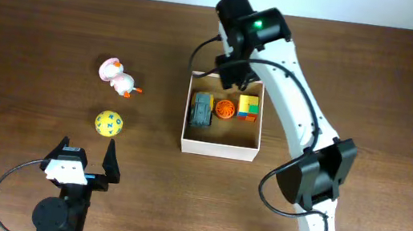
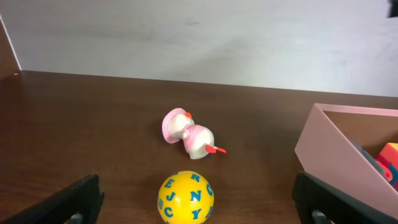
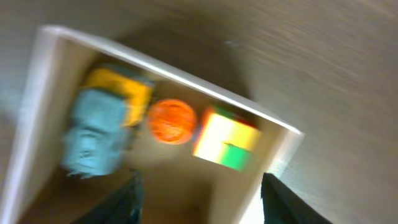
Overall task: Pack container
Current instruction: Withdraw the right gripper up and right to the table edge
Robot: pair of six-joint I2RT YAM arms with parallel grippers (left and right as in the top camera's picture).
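Container [image 1: 218, 149] holding 3 toys [image 1: 224, 108]; duck [image 1: 119, 76] and ball [image 1: 108, 124] at its 9 o'clock; left gripper [image 1: 87, 150] and right gripper [image 3: 205, 200] both spread, empty.

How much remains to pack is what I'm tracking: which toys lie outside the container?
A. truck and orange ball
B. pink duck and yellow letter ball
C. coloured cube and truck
B: the pink duck and the yellow letter ball lie on the table, left of the container, not inside it.
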